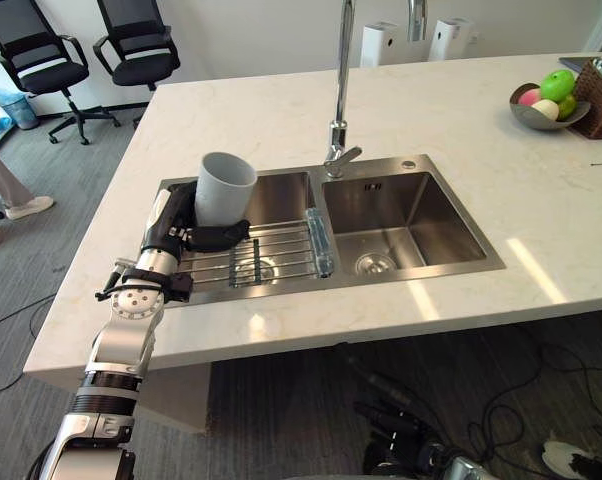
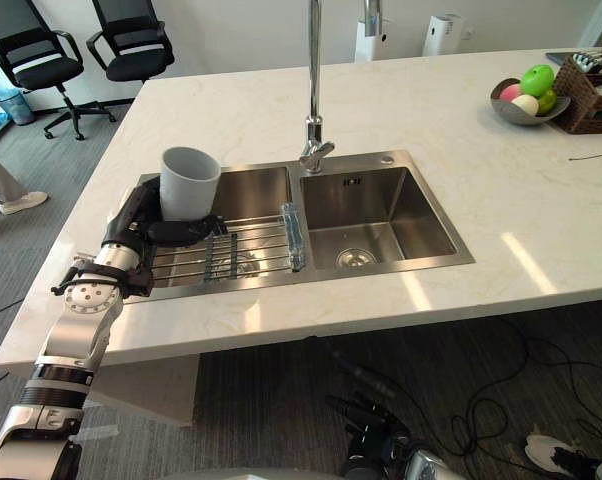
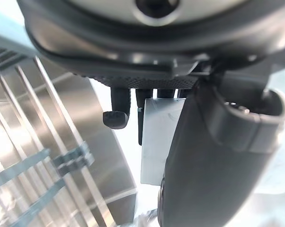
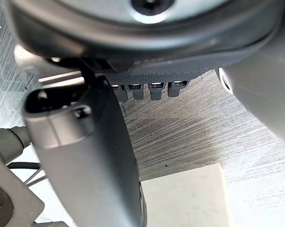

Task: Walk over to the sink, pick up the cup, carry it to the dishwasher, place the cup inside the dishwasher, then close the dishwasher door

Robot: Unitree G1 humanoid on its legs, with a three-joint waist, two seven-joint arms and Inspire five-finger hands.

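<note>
And here we are at the sink (image 1: 436,272), with the cup (image 1: 226,190) over its left basin, mouth up and leaning slightly, just above the wire rack (image 1: 281,250) that spans that basin. We read the left hand (image 1: 181,232) as wrapped around the cup. The thumb crosses the near side low down by the base, and the fingers (image 3: 116,116) reach round the far wall, which the left wrist view shows from close in. The base is hanging clear of the rack. We take this as the pick-up step, with the whole carry yet to come. The cup looks plain white, thick-walled and rigid, so we would guess it is fairly light for its size and will not give under a squeeze. Its wall is smooth and may be wet from the basin, so it could slip, and a knock on the steel edge or the tap (image 1: 339,100) behind the sink might chip it. We think a grip round the lower half of the wall, thumb opposite the fingers, suits it well. The right hand (image 4: 85,156) hangs over the grey floor (image 4: 204,127), well away from the sink, and it is open.
</note>
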